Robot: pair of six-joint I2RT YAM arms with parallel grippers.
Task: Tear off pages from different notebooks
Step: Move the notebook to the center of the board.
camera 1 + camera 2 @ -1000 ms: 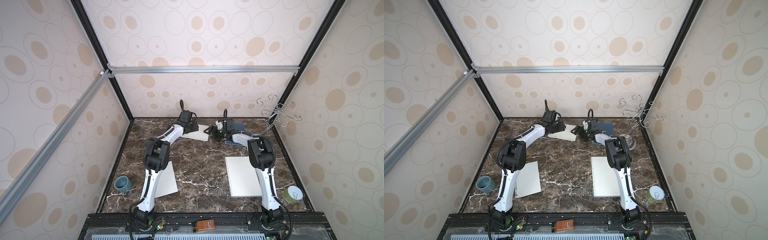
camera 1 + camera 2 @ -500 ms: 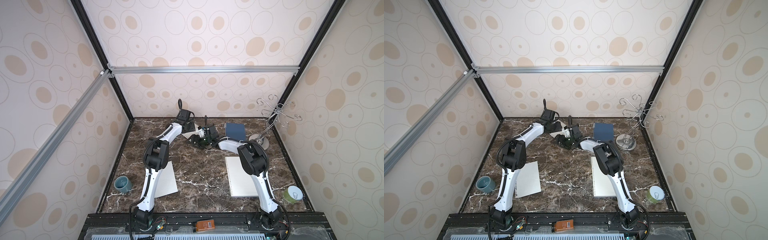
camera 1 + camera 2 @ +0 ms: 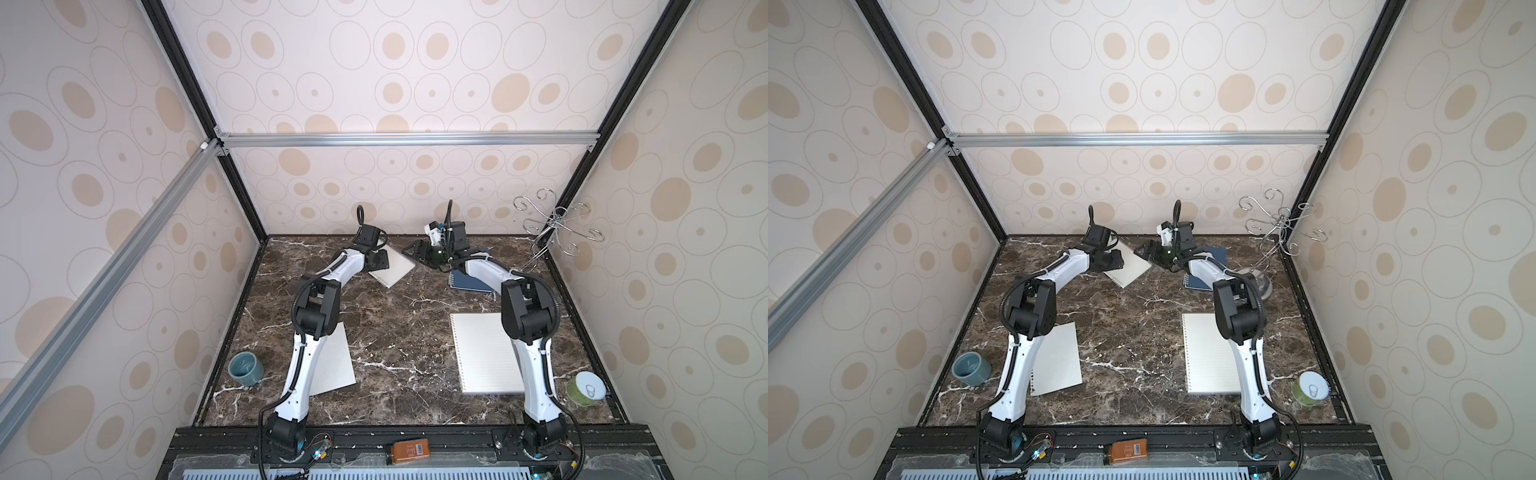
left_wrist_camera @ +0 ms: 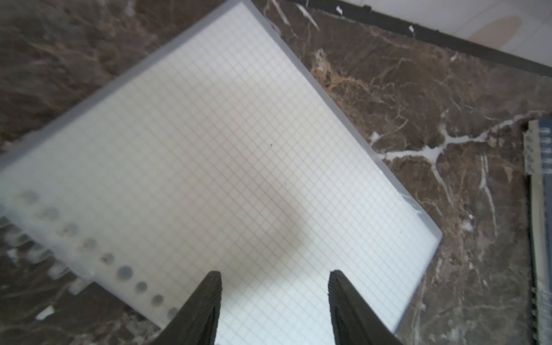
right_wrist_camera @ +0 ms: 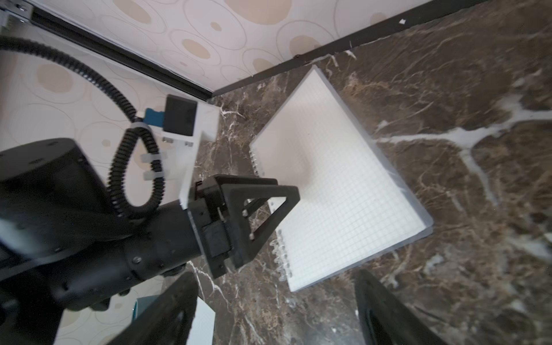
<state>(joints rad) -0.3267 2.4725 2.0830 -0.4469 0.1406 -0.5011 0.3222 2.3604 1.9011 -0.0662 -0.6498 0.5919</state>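
step in hand: setting up on the small notebook [image 3: 395, 268]. no tear begun here.

layout: small notebook lies flat and askew at the far centre of the table [image 3: 395, 328], clear cover shut over grid paper, spiral edge toward the left arm. blue notebook [image 3: 471, 282] near it, partly under the right arm. large notebook [image 3: 486, 353] nearer, right side. one loose page [image 3: 332, 365] beside the left arm, judged already torn off.

left claw [image 4: 274, 274]: fingers spread, nothing between them, over the notebook just inside the hole row. touching the cover or just above it, cannot tell.

right claw [image 5: 276, 277]: spread wide, empty, just beside the notebook's free edge, apart from it.

next move, judged: left claw presses down by the spiral to pin the book. right claw comes in low at the free corner, gets the cover out of the way, pinches one sheet only, then pulls away from the spiral.

watch: cover and page coming up together; book sliding if not pinned.
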